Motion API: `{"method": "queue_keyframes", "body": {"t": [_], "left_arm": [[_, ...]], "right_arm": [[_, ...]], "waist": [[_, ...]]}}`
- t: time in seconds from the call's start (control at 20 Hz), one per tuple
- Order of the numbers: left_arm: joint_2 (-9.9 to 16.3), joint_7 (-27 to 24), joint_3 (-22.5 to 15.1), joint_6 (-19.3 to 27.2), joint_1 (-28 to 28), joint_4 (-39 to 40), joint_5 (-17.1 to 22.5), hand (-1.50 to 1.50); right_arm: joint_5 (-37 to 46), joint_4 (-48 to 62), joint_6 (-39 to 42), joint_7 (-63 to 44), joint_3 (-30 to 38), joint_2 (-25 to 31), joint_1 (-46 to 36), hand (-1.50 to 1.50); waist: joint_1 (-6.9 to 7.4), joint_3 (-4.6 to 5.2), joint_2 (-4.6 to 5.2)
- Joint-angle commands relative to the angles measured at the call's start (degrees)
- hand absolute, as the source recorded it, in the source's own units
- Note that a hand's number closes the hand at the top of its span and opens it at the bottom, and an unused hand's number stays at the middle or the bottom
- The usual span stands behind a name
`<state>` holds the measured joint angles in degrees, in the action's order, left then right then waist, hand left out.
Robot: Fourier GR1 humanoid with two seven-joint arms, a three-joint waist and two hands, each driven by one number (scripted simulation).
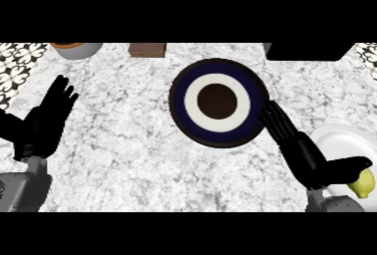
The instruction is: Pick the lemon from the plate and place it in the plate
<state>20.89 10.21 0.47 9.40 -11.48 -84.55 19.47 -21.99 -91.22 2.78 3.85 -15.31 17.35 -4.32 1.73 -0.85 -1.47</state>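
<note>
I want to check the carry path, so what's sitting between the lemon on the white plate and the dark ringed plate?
In the head view, the right hand lies between the lemon and the dark ringed plate, fingers straight, thumb by the lemon.

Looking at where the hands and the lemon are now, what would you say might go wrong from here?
1. The lemon sits near the white plate's middle, partly behind the right hand's thumb; a nudge might roll it off.
2. The right hand's straight fingers lie beside the dark plate's rim and might shift it.
</note>
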Motion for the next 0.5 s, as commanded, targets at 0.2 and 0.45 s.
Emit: {"method": "queue_keyframes", "body": {"t": [0.2, 0.45], "left_arm": [[8.6, -7.1, -0.6, 0.4, 9.4, -0.4, -11.7, 0.00], [10.0, -9.6, -0.8, 0.3, 13.9, 0.4, -13.8, 0.00]], "right_arm": [[-11.7, -12.7, -2.7, 17.4, 19.1, -3.7, 3.6, -1.50], [-6.6, -11.2, -17.2, 31.7, 35.6, -7.3, 10.0, -1.50]], "waist": [[-5.76, 0.36, -0.32], [-8.23, 0.46, 0.02]]}}
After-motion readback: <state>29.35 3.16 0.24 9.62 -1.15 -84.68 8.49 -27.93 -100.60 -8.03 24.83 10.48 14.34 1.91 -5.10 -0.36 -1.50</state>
